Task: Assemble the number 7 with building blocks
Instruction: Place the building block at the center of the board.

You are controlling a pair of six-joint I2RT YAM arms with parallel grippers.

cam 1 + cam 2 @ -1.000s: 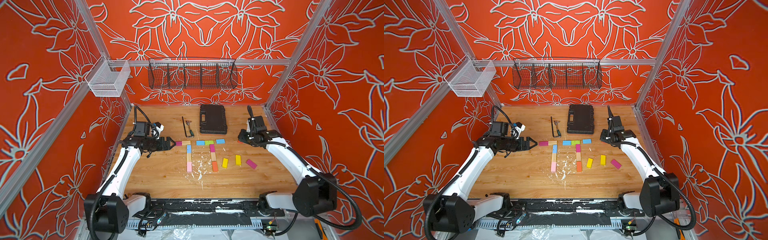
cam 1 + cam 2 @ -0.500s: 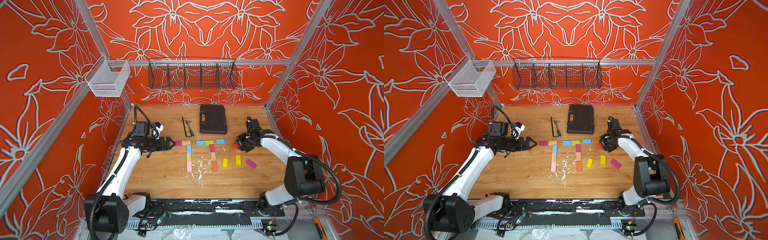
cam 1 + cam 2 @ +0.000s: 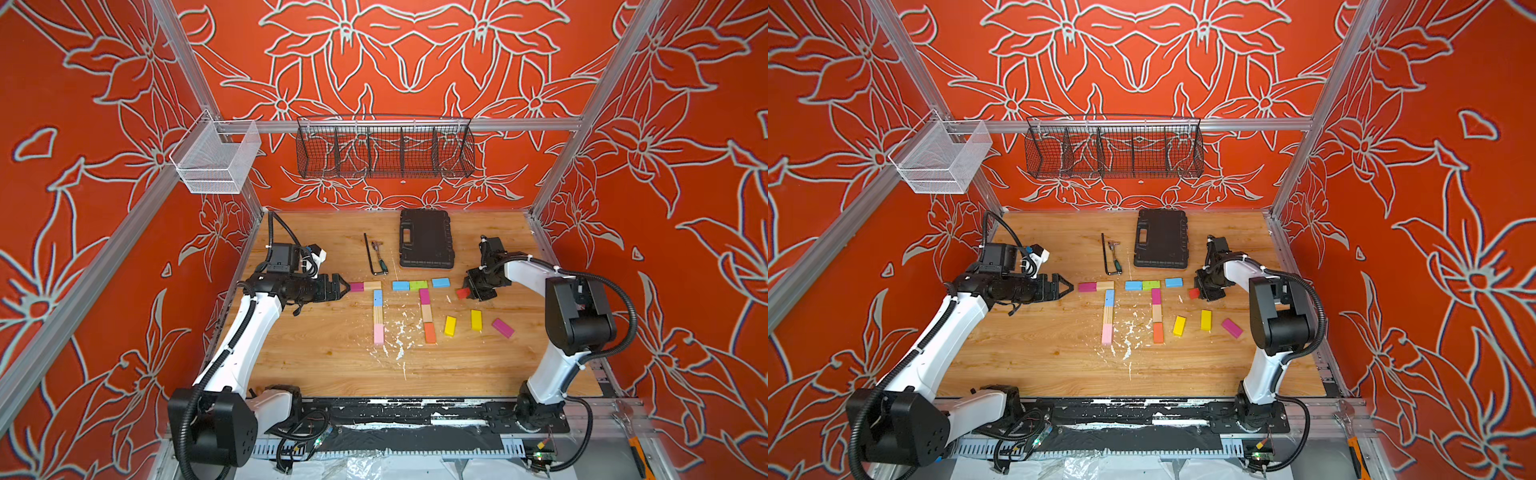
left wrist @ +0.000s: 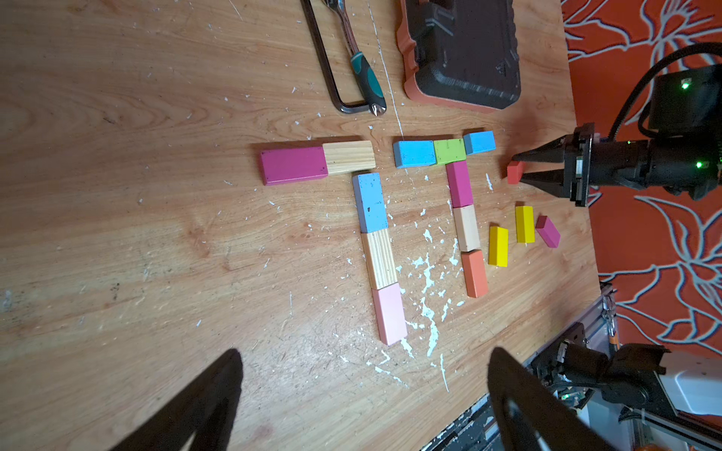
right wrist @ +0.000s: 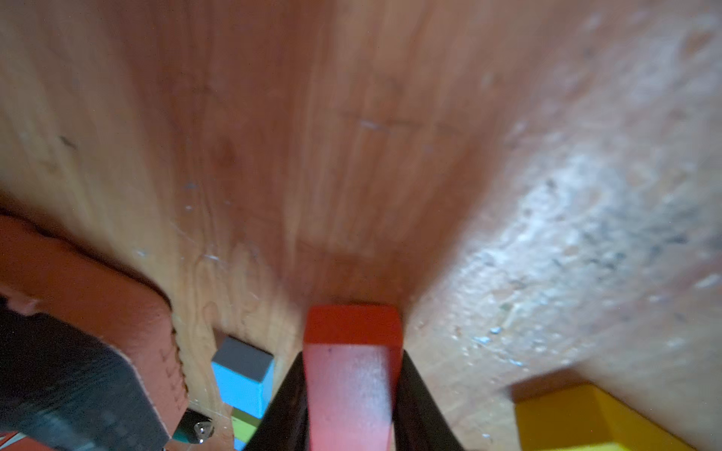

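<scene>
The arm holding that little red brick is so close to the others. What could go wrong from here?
1. The right tool grips the red block right beside the blue block ending a top row; placing it could knock that row crooked.
2. The left tool, open, has its tips next to the magenta block of the 7; a small forward move might shove it.

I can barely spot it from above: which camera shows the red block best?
The right wrist view: the red block looms large, clamped between the fingers of the right gripper. The left wrist view shows it small, one end poking out. In both top views it is just a tiny red spot.
</scene>
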